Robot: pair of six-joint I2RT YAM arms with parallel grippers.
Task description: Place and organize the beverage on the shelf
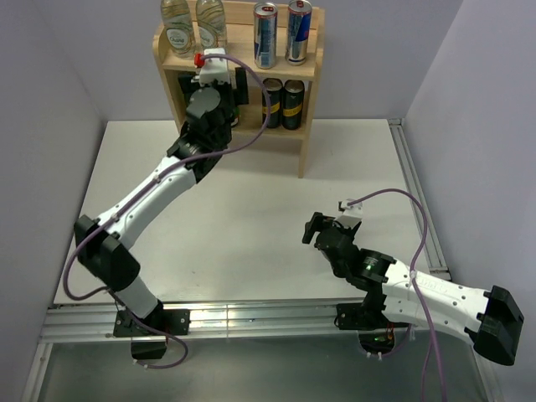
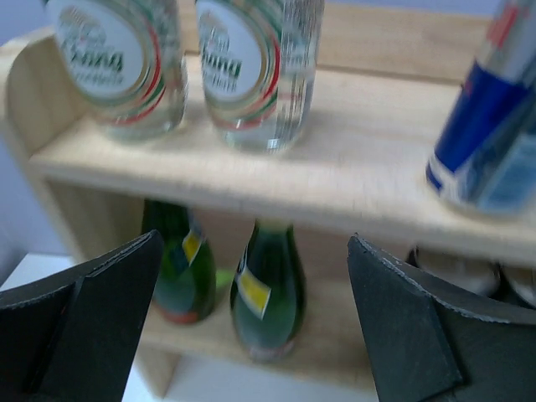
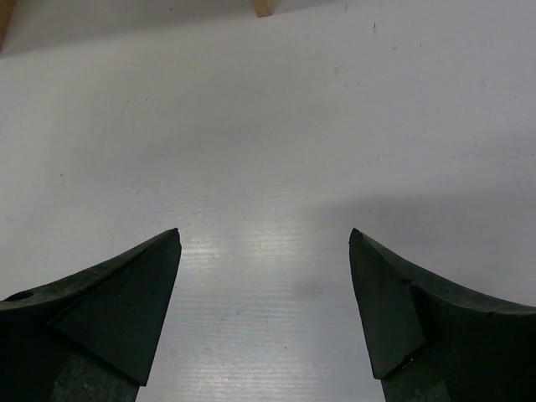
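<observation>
The shelf [image 1: 307, 117] is standing at the far edge of the table [image 1: 251, 193], backing onto the grey wall [image 1: 377, 50]. The left gripper [image 2: 253, 241] is facing its front, fingers [image 2: 109, 310] spread wide and gripping nothing. Straight ahead of that hand, on the lower tier, the two green bottles [image 2: 268, 289] are standing upright side by side with a thin gap between them. Ahead and to its right, the two dark cans [image 1: 282, 102] are filling the rest of that tier; only their tops are showing from the wrist. The front edge of the top board is running across just above the fingertips, so room to lift here is looking tight. The left side panel is closing things in off the left finger. Up on that board, above and left of the hand, the two clear bottles [image 2: 251, 67] are sitting close together. Above and right, the two silver-and-blue cans [image 1: 282, 33] are standing near the rim. The pale oval labels on the clear bottles are ringed in red and green, their grey lettering too blurred to read. Each green bottle is wearing a small yellow tag at the shoulder. Well back from all this, the right gripper [image 3: 264, 234] is hovering over bare table with its fingers parted and empty. Open surface is lying on every side of it, and a foot of the shelf is peeking in far ahead.
</observation>
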